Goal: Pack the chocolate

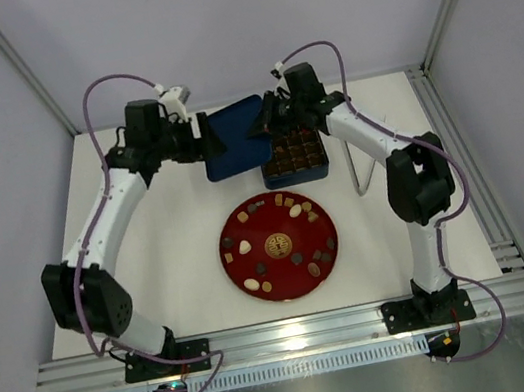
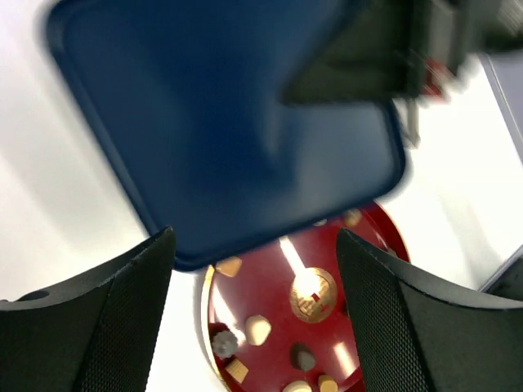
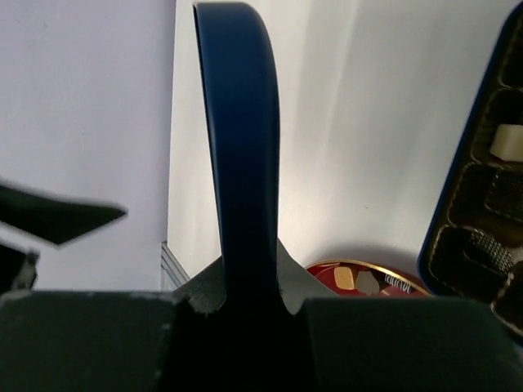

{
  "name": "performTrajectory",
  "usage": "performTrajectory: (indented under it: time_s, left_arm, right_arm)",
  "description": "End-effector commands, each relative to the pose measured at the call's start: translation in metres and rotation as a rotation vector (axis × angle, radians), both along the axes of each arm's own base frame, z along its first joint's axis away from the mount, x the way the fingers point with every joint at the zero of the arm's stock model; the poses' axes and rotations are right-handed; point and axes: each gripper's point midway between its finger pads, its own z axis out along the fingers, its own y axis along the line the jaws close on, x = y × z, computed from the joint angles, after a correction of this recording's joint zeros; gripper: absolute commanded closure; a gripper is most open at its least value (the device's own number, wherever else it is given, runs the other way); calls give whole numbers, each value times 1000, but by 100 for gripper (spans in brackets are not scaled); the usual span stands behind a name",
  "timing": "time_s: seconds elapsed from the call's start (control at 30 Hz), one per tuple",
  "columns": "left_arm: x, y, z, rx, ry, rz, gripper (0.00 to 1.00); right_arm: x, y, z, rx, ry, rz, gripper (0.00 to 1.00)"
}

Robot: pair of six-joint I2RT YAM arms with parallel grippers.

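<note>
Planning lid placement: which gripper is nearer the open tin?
Right. The right gripper holds the lid close beside the tin; the left gripper, open, sits across the lid.

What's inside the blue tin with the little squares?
The tin has brown dividers between its near squares. The right gripper, holding the lid, hides the far squares.

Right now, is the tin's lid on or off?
Off. The right gripper pinches the dark-blue lid beside the tin; its gridded cells are exposed.
</note>
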Motion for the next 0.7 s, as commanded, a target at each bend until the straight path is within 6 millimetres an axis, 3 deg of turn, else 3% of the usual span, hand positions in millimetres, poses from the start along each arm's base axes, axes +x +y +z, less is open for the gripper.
performTrajectory:
  time_s: [0.0, 0.03, 0.1, 0.13, 0.2, 0.23, 0.27, 0.3, 0.33, 0.37, 0.4, 0.67]
  left_arm:
    - [-9, -17, 62, 89, -366, 17, 21]
    - [-17, -23, 49, 134, -390, 15, 21]
    - [-28, -27, 81, 129, -554, 37, 20]
    - [-36, -33, 67, 183, -587, 25, 19]
    - [-42, -38, 80, 212, -696, 38, 17]
    - [-48, -45, 68, 267, -718, 6, 16]
    - [-49, -49, 69, 279, -757, 4, 16]
    - [-56, -62, 86, 252, -851, -4, 16]
    - [-60, -63, 71, 333, -907, -42, 15]
    - [-63, -69, 92, 303, -1025, -18, 15]
    - [-75, -81, 77, 333, -1068, -63, 14]
    - [-79, -120, 75, 518, -1307, -120, 16]
  right_arm:
    - [-7, -26, 73, 98, -21, -33, 96]
    - [-8, -32, 78, 112, -14, -40, 96]
    - [-5, -47, 80, 125, 26, -63, 96]
    - [-4, -51, 87, 129, 25, -66, 96]
    - [-8, -58, 87, 114, 54, -76, 96]
    - [-8, -62, 89, 114, 58, -84, 96]
    - [-11, -64, 92, 114, 69, -87, 96]
    - [-14, -65, 95, 120, 75, -82, 96]
    - [-16, -67, 95, 116, 86, -86, 96]
    - [-19, -67, 100, 116, 80, -86, 96]
    - [-20, -69, 101, 105, 78, -93, 96]
    - [-37, -77, 113, 86, 78, -108, 96]
